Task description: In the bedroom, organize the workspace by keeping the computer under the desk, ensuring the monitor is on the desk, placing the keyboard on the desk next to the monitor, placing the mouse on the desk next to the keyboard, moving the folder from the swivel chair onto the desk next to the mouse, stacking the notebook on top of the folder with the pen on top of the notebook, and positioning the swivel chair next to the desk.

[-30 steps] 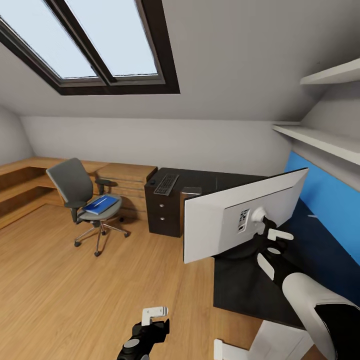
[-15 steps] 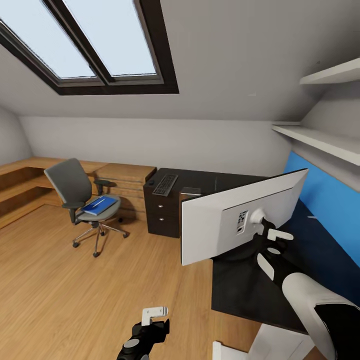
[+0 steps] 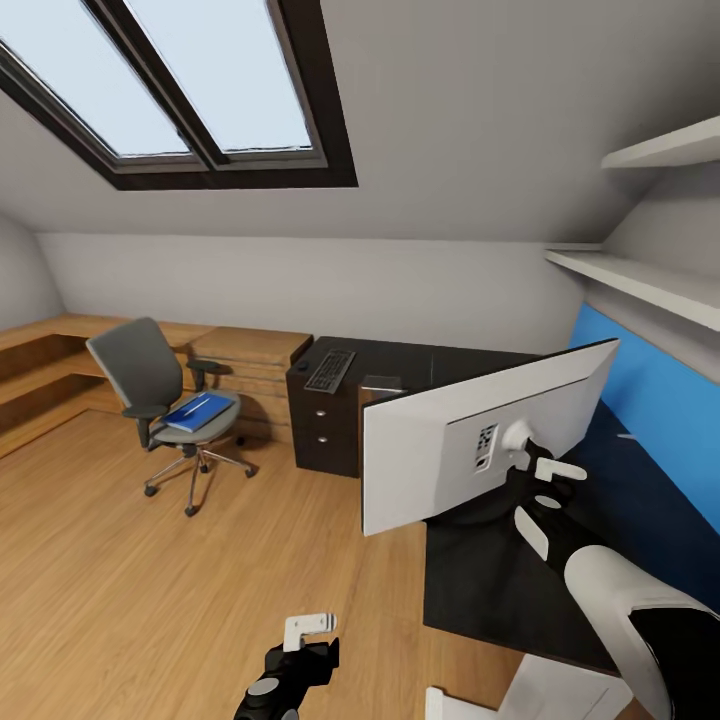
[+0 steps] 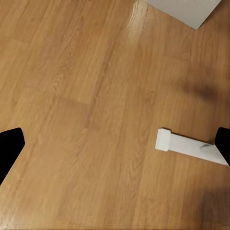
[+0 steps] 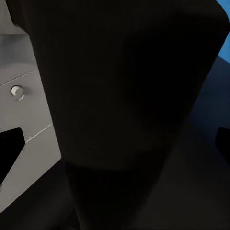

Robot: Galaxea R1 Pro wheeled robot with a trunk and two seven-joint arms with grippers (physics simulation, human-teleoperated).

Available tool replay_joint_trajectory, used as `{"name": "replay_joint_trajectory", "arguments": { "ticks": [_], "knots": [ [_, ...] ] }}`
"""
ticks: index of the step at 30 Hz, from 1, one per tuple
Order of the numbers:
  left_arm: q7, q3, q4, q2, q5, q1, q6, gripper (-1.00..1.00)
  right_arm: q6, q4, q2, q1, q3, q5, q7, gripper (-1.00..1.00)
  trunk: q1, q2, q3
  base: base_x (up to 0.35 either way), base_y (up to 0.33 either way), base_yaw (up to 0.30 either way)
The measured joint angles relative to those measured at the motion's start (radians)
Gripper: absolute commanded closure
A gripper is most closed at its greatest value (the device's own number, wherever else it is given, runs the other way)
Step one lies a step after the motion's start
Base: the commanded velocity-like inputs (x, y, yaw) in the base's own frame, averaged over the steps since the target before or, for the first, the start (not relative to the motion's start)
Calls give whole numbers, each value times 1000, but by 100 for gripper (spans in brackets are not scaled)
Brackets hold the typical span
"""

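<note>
Head view: the monitor [image 3: 440,450] stands on the desk [image 3: 500,590] at about 4 o'clock of the frame, its light grey back toward the camera and its screen facing the blue back panel [image 3: 650,400]. The right gripper [image 3: 535,478] sits at the black stand behind the panel; in the right wrist view the dark stand [image 5: 129,105] fills the space between the fingertips, so I judge it clamped on the stand, though actual contact is not clearly resolved. The left gripper [image 3: 300,650] hangs low at 6 o'clock over bare wood floor [image 3: 150,600]; in the left wrist view both fingertips sit at opposite edges of the frame with nothing between them, so spread and empty, and a white desk foot [image 4: 189,146] lies on the floor beneath. Status: the monitor is on the desk but apparently faces the wrong way, so judged not finished. The keyboard [image 3: 331,369] lies on the far left end of the black desk top, above the drawers. The folder [image 3: 200,410] rests on the seat of the swivel chair [image 3: 165,400] at 9 o'clock, well apart from the desk. Computer, mouse, notebook and pen cannot be made out. Remaining: essentially every placement after the monitor.
</note>
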State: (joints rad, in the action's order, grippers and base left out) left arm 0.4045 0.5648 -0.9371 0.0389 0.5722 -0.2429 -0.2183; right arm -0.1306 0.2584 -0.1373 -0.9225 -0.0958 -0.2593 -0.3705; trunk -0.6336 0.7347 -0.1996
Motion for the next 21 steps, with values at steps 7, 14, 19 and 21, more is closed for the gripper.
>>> {"name": "replay_joint_trajectory", "arguments": {
  "ticks": [7, 14, 19, 21],
  "knots": [
    [0, 1, 1, 0, 1, 0, 0, -100, 0, 0, 0, 0, 0, 0, 0, -100, 0, 0, 0, 13, 0, 0],
    [0, 1, 1, 0, 1, 0, -1, -100, 0, 0, 0, 0, 1, 4, -3, 100, 0, 0, 0, 0, 0, 0],
    [-1, 1, 0, 0, 1, 0, -1, -100, 0, 0, 0, 0, 2, 3, -3, 100, 0, 0, 0, 0, 0, 0],
    [0, 1, 0, 0, 1, 0, -1, -100, 0, 0, 0, 0, 2, 3, -3, 100, 0, 0, 0, 0, 0, 0]
  ]
}}
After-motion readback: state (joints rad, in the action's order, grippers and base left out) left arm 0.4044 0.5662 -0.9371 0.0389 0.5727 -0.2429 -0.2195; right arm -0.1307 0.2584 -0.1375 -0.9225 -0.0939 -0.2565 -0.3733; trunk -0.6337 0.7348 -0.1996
